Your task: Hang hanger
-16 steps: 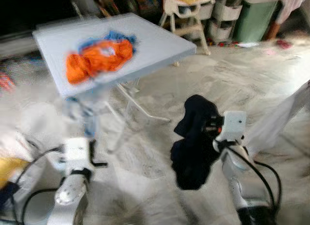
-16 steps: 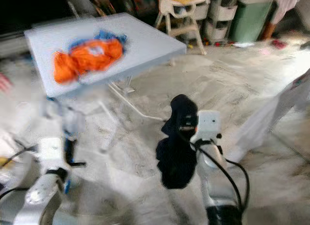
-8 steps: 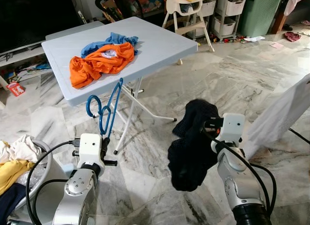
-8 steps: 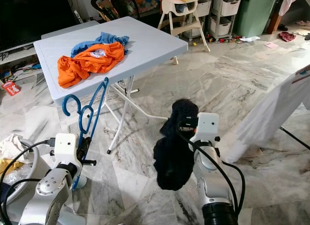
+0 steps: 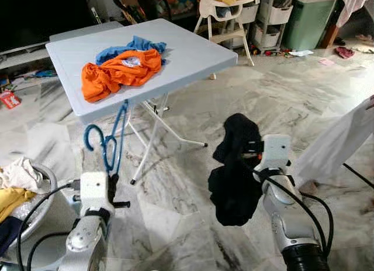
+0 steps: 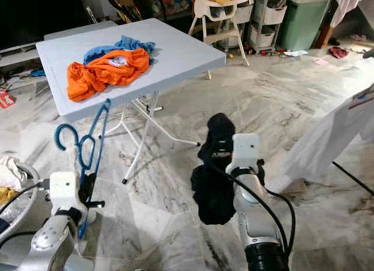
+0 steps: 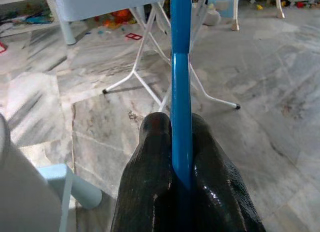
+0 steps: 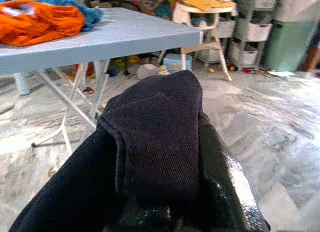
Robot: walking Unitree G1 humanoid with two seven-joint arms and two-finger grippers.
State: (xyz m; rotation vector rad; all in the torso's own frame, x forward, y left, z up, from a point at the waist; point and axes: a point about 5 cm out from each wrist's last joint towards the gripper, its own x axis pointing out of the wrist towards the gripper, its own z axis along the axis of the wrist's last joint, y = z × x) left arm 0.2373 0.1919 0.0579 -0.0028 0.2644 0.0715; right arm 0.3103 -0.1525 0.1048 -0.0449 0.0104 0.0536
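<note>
My left gripper (image 5: 112,188) is shut on the lower bar of a blue plastic hanger (image 5: 108,143), which is turned on its side with its hook out to the left and one end up by the table's front edge. In the left wrist view the hanger's bar (image 7: 181,87) runs between both black fingers (image 7: 150,164). My right gripper (image 5: 252,152) is shut on a black garment (image 5: 235,177) that droops in a bunch toward the floor. The same black garment (image 8: 155,132) drapes over the fingers in the right wrist view.
A light blue folding table (image 5: 187,49) ahead carries an orange shirt (image 5: 120,72) and a blue cloth (image 5: 131,47). A white cloth (image 5: 342,139) hangs at the right. A basket of clothes (image 5: 20,195) sits low left. A high chair (image 5: 228,14) and a green bin (image 5: 307,20) stand behind.
The camera has swung and steadied after the blurred earliest frames. Both grippers keep the same hold on the hanger and the black garment.
</note>
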